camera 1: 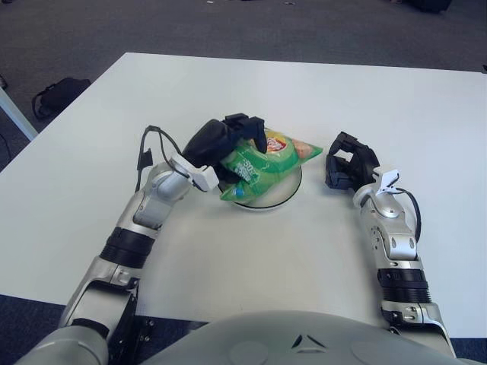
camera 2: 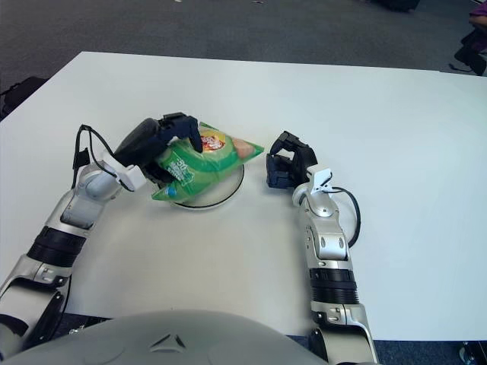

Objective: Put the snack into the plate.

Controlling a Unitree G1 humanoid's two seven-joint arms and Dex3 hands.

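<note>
1 green snack bag [camera 1: 262,164] sits clamped in my left hand [camera 1: 221,144], fingers curled over its top, lying across the plate [camera 1: 285,188]. My right hand [camera 1: 348,166] shows right of the plate, fingers curled, holding nothing.

Left hand holding the snack bag over the plate

The black three-finger left hand [camera 2: 156,148] grips a green crinkled snack bag [camera 2: 204,161] lying across a white round plate [camera 2: 221,195]; the curled right hand [camera 2: 288,169] shows just right of the plate.
</note>
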